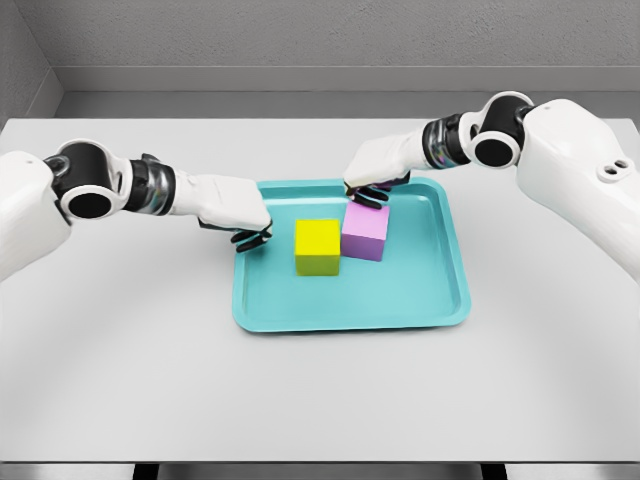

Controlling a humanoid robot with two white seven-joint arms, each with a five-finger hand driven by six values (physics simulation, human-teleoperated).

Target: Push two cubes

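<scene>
A flat, matte, light grey table (320, 400) fills most of the head view. Its far edge runs straight across the upper part of the picture, and its near edge shows at the bottom, with dark gaps under it. Behind the table stands a grey textured wall (330, 35), with a second wall meeting it at the left corner. A darker grey floor band lies between the wall and the table's far edge.

A teal tray (350, 310) with a raised rim and rounded corners sits on the table, slightly right of centre. Two cubes rest inside it, in its far half. The yellow cube (318, 246) stands toward the tray's middle. The purple cube (365, 232) stands directly to its right; the two appear to touch along one side, or stand just beside each other.

The left hand (238, 212) comes in from the left and sits at the tray's left rim, near its far left corner. Its dark fingertips are curled downward over the rim and hold nothing. It is near the yellow cube but apart from it.

The right hand (378, 172) comes in from the upper right and sits at the tray's far rim. Its fingers are curled downward, the dark fingertips meeting the far top edge of the purple cube. It does not enclose the cube; contact is at the fingertips only.

Both white forearms extend over bare table outside the tray.
</scene>
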